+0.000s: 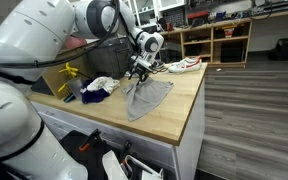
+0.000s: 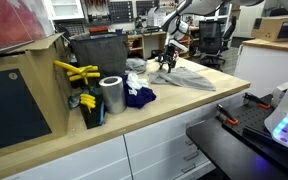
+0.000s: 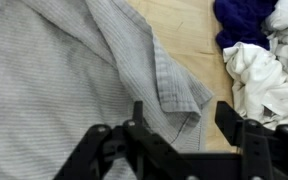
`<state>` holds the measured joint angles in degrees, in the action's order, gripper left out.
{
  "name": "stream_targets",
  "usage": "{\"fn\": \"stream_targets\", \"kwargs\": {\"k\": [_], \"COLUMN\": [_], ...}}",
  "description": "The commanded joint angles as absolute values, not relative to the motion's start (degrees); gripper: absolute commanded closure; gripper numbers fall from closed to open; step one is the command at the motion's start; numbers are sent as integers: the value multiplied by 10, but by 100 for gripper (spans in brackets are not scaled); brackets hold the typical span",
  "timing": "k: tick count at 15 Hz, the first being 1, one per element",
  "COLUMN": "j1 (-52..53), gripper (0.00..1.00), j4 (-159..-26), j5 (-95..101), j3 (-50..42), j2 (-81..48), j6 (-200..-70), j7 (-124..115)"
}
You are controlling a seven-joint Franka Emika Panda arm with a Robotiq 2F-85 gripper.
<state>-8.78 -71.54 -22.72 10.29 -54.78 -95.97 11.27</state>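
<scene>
Gripper (image 3: 181,130): jaws spread wide, holding nothing, over the cloth's hem
Grey cloth (image 3: 64,70): spread flat on bench (image 1: 174,118), beneath gripper
White cloth (image 3: 259,75): crumpled, 3 o'clock in wrist view, near hem
Blue cloth (image 3: 242,18): bunched, 1 o'clock, touching white cloth
Metal cylinder (image 2: 112,95): upright beside blue cloth

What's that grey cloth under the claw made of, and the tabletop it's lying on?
The grey cloth looks like thin woven fabric, perhaps cotton. It shows a fine striped weave, soft folds and a matte surface. The tabletop looks like light wood, possibly butcher block, with a warm tan colour, faint grain and a smooth, low-sheen finish.
</scene>
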Motion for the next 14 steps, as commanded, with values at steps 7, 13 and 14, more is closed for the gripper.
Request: {"fn": "stream_targets", "kwargs": {"k": [7, 13, 14], "j1": [-86, -80, -80], "gripper": [99, 75, 91], "j4": [-766, -795, -799], "j5": [-256, -243, -241], "j3": [111, 106, 106], "j2": [-526, -506, -503], "j6": [-939, -951, -952], "j7": [143, 166, 169]}}
